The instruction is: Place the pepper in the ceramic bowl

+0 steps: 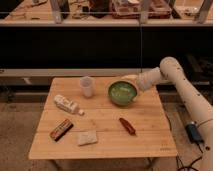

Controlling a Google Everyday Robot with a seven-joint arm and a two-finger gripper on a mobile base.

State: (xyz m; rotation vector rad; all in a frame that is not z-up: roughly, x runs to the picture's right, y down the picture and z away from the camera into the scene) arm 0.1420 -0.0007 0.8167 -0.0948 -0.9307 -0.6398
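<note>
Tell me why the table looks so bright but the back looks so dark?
Camera view: light from above falls on the wooden table, while the space below the shelf behind it lies in shadow. Camera view: the ceramic bowl throws a soft shadow in front, and the gripper, by its right rim, is lit pale.

Your robot at work in a lab workshop.
Behind the wooden table (100, 145) you see cluttered workbenches (100, 12); right of it, a cabled device (193, 133) lies on the speckled floor (15, 130); the gripper (133, 80) hangs above its far right side, jaws apart.
</note>
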